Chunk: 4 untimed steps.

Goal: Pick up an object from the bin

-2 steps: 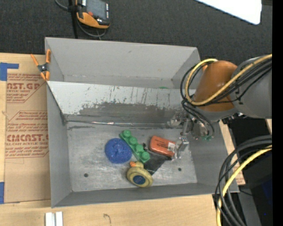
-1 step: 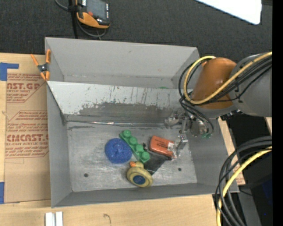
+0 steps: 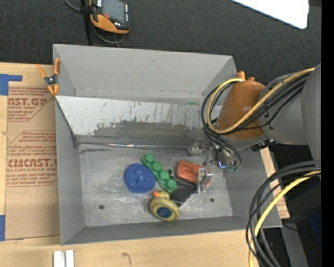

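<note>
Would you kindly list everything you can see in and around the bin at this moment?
bin: one, grey metal, middle of the view
ball: one, blue, on the bin floor, left end of the cluster
studded strip: one, green, slanting between ball and block
block: one, orange-brown, right end of the cluster
flat piece: one, black, just in front of the block
round piece: one, yellow rim with blue centre, nearest the front wall
handheld device: one, orange and black, outside, beyond the far wall
gripper: one, metal, at the block's right edge
arm: one, grey with orange cover and yellow cables, from the right
</note>
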Motion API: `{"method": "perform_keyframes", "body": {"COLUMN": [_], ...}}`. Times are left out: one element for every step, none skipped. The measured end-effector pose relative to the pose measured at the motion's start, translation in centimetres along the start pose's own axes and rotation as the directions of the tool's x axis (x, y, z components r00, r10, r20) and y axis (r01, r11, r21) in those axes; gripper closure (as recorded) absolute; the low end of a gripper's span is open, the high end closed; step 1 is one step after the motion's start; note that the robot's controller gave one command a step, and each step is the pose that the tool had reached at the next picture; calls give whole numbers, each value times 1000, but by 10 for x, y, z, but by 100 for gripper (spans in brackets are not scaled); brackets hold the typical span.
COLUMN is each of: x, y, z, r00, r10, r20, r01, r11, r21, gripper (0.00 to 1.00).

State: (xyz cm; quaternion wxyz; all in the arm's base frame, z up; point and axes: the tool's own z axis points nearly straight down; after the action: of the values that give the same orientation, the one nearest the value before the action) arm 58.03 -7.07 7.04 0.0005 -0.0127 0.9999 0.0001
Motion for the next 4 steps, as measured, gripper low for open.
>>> {"method": "perform_keyframes", "body": {"x": [3, 3, 4, 4], "y": [1, 1, 1, 1], "z": [-4, -4, -7, -16], "r00": [1000, 1000, 1000, 1000], "r10": [14, 14, 14, 14], "r20": [7, 7, 5, 2], "r01": [-14, -14, -14, -14], "r11": [1000, 1000, 1000, 1000], "r21": [2, 2, 2, 1], "gripper": [100, 100, 100, 100]}}
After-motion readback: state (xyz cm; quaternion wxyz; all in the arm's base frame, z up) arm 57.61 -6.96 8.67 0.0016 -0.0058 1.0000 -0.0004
